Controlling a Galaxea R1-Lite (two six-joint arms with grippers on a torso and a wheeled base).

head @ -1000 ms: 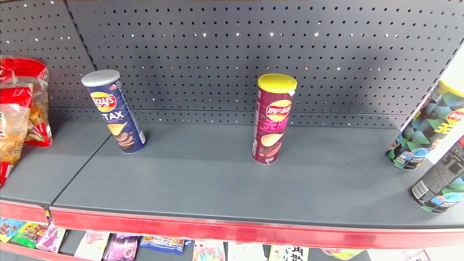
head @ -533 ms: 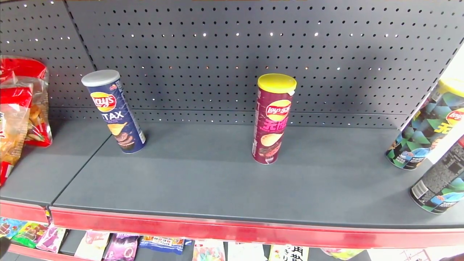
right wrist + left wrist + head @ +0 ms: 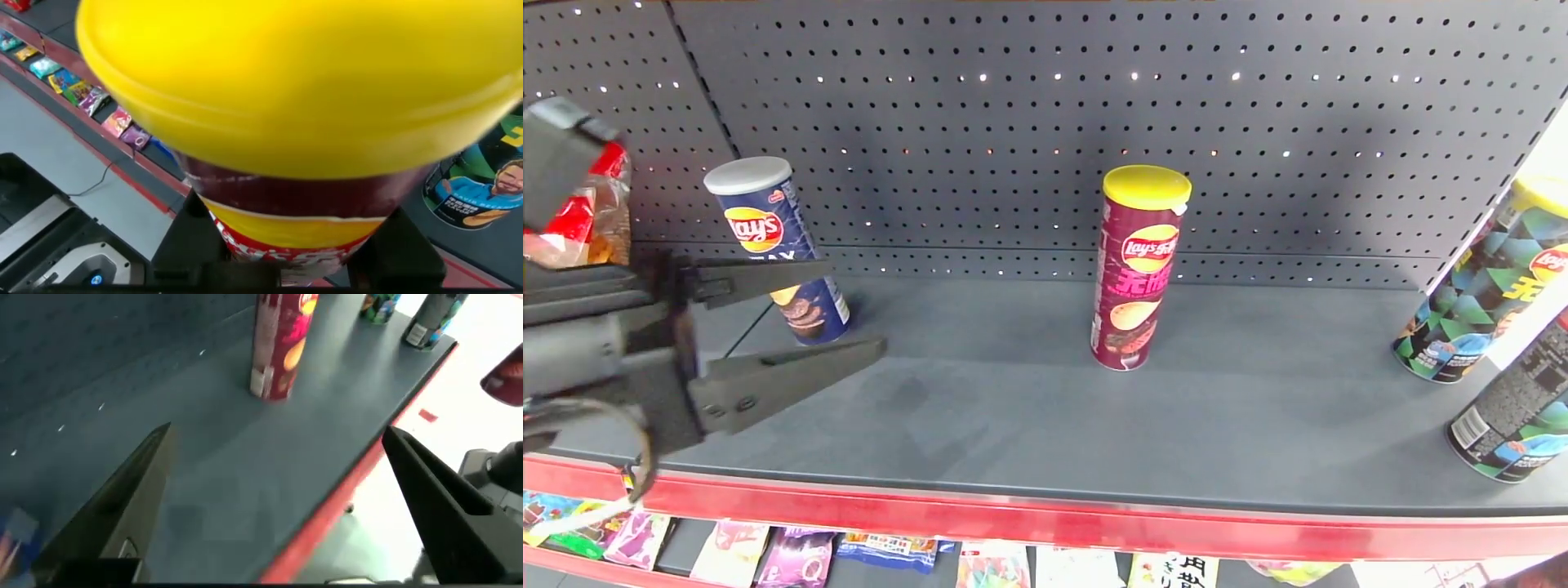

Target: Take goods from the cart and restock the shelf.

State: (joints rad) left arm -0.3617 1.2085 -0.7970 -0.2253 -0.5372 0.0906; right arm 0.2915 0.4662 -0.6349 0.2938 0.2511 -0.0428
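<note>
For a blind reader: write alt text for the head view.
The left gripper, jaws open, hangs over a grey shelf, in front of a dark blue chip can. A maroon chip can with a yellow lid stands mid-shelf; two patterned cans stand at the right.

Blue can (image 3: 754, 214) label partly behind left gripper (image 3: 856, 307)

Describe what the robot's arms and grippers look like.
The left gripper is dark grey, with two long, flat fingers that taper to blunt tips. Small round screw heads mark the base of one. Behind it the left arm is a grey, boxy housing, and a thin grey cable loops beneath. Of the right gripper, two black fingers show.
</note>
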